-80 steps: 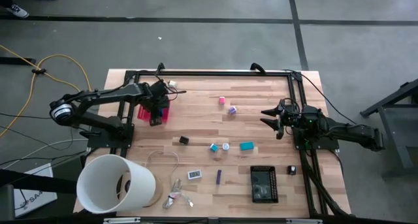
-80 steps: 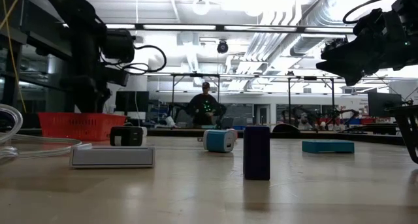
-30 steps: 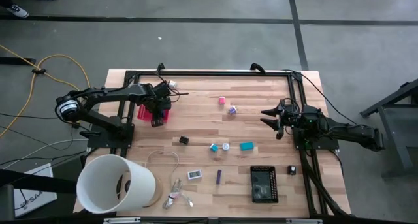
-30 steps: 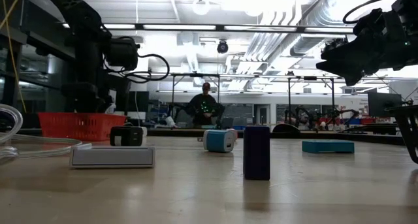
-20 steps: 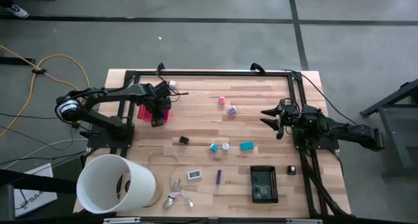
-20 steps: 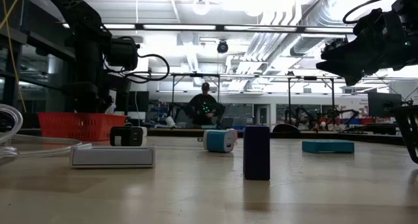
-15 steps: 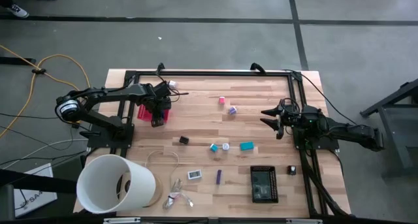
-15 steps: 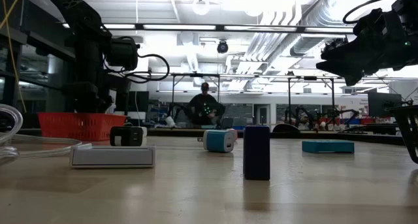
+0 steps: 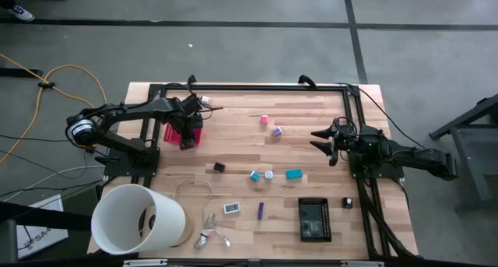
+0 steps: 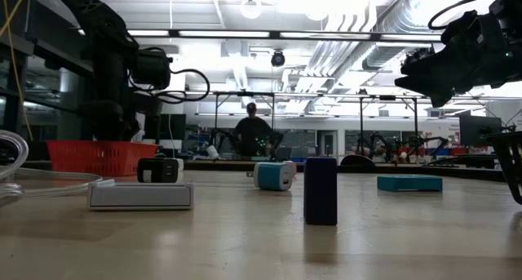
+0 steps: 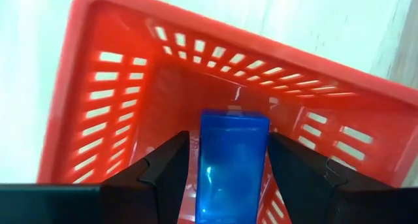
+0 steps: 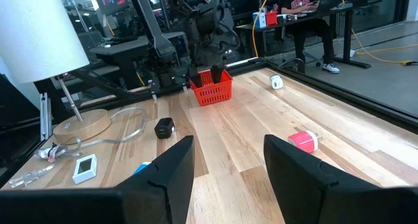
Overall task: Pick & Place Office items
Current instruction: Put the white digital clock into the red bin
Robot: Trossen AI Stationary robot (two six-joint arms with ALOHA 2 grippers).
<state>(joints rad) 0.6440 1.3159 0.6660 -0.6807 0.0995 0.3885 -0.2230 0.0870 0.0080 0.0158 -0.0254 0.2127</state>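
While unclear whether gripped, one blue block (image 11: 232, 162) in one red basket (image 11: 124, 87).

A grey concrete floor (image 9: 233, 49) surrounds the wooden table (image 9: 311, 115), crossed by dark seams. A yellow cable (image 9: 47, 76) loops on the floor beside the table. Beyond the table, ceiling lights (image 10: 253, 6) and ducts (image 10: 367, 27) hang over desks (image 12: 307, 15), where a person (image 10: 253, 133) sits.

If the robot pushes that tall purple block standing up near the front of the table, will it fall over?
Probably, yes. The purple block stands on its long narrow side and is taller than wide, so a push near its top would likely tip it. It looks stiff and flat-sided, so it should not roll, only flop onto the wooden table. A low push might just slide it.
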